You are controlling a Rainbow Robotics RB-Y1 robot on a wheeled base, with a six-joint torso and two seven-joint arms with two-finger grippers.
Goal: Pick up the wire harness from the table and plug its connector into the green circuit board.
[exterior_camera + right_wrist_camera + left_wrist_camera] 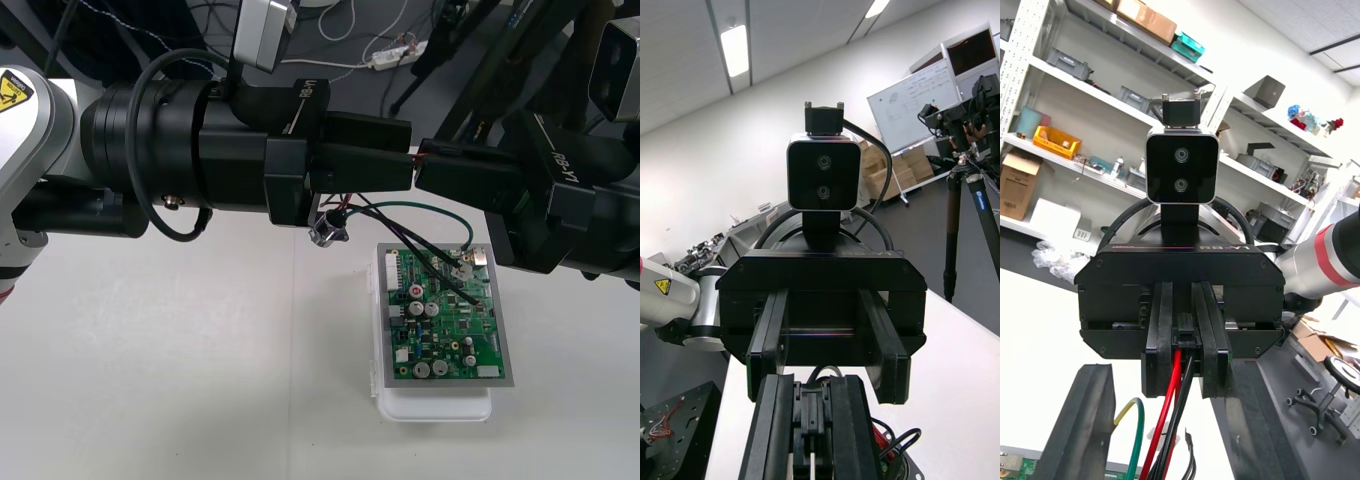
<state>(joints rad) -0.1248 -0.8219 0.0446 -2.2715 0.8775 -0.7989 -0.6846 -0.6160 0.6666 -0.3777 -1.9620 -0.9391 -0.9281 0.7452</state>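
Observation:
The green circuit board (pixel 445 320) lies on its white base (pixel 435 408) right of the table's middle. Above its far edge the two grippers meet tip to tip. My right gripper (pixel 420 172) (pixel 1184 352) is shut on the harness plug (pixel 1184 330), with red and black wires (pixel 1169 405) running out from between its fingers. My left gripper (pixel 405 160) (pixel 827 360) is open, its fingers (pixel 766 337) straddling the right gripper's tips. The round metal socket (pixel 328 230) hangs under the left gripper. A green wire (pixel 430 210) loops over the board and a black wire (pixel 455 285) lies across it.
The left arm's thick black wrist (pixel 190 150) with a cable loop (pixel 165 215) hangs over the table's far left. Beyond the far edge, the dark floor holds a white power strip (pixel 385 58), cables and tripod legs.

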